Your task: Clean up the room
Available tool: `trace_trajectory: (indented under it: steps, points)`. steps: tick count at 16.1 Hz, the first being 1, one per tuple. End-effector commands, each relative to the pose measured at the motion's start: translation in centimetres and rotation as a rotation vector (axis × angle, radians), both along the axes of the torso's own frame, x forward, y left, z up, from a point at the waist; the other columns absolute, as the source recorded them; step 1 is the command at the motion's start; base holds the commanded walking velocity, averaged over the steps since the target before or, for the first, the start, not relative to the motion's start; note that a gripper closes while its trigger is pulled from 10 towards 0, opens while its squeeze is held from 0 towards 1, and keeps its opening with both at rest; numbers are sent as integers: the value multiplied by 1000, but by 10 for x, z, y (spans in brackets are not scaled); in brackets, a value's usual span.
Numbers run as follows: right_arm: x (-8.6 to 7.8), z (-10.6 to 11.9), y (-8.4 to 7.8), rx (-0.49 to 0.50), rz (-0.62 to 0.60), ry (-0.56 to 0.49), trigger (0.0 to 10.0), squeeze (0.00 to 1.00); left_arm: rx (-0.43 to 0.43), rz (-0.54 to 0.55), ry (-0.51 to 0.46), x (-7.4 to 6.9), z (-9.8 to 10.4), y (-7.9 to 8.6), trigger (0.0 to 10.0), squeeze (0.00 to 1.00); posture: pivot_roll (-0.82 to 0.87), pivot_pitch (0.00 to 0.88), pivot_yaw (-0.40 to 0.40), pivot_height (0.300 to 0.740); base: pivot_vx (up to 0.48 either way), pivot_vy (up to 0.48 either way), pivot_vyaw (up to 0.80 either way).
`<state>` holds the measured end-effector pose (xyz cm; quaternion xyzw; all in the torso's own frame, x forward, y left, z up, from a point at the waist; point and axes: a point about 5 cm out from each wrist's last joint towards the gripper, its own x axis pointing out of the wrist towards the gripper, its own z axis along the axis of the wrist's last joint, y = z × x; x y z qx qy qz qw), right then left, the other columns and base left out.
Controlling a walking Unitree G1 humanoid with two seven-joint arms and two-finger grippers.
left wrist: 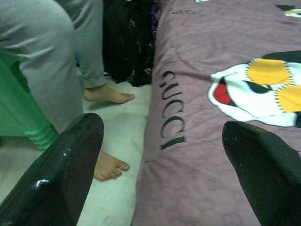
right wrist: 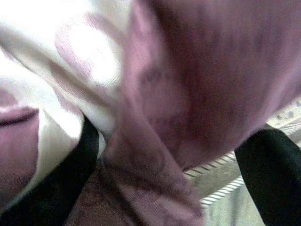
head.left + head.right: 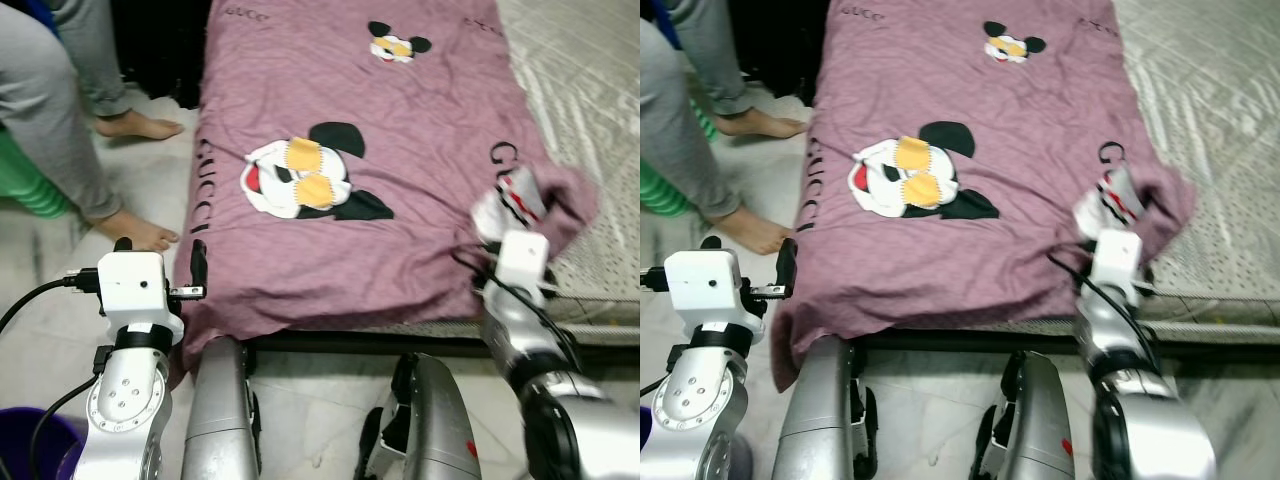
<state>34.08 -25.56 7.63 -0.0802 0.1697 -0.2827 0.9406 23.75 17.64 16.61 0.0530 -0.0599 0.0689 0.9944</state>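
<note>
A mauve blanket [image 3: 400, 160] printed with a cartoon mouse [image 3: 300, 180] and black lettering lies spread over the bed [image 3: 590, 90], its near edge hanging over the bed's near side and its left edge draping toward the floor [image 3: 160, 170]. The right end effector [image 3: 512, 215] is at the blanket's near right corner, where the cloth is bunched and folded back; in the right wrist view its two black fingers [image 2: 77, 165] stand apart with the gathered purple and white fabric between them, though whether they press on it cannot be told. The left end effector [image 3: 160, 262] hovers off the bed's near left corner, its fingers [image 1: 61, 169] spread wide and holding nothing. A person's bare feet [image 3: 135, 125] and grey trouser legs stand on the floor at far left, beside a green stool [image 3: 25, 185].
</note>
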Motion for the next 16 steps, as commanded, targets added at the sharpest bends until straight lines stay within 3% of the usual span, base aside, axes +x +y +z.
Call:
trace_trajectory:
  steps: [1,6,7,8,10,13,16]
  points:
    - [-34,-24,-39,-29,-156,125,10000,0,3,3,11,0,-3,2,10000,0,137,309,-56,564,0,0,0]
    - [-101,-80,-41,-78,-88,283,10000,0,-7,-26,-2,9,-4,-3,10000,0,95,269,-44,564,0,0,0]
    - [-106,-83,-40,-81,-82,294,10000,0,-8,-29,-1,10,-5,-3,10000,0,92,267,-43,564,0,0,0]
    - [-130,-94,-38,-86,-64,336,10000,0,-18,-43,-6,15,-5,-7,10000,0,69,249,-33,564,0,0,0]
    - [-151,-97,-36,-100,-51,359,10000,0,-24,-62,-15,21,-4,-10,10000,0,49,234,-20,564,0,0,0]
    - [-164,-84,-48,-158,-46,326,10000,0,-28,-90,-35,33,-1,-14,10000,0,15,217,-5,564,0,0,0]
    - [-134,-34,-55,-267,-24,134,10000,0,-36,-96,-49,41,-1,-16,10000,0,-12,193,-6,564,0,0,0]
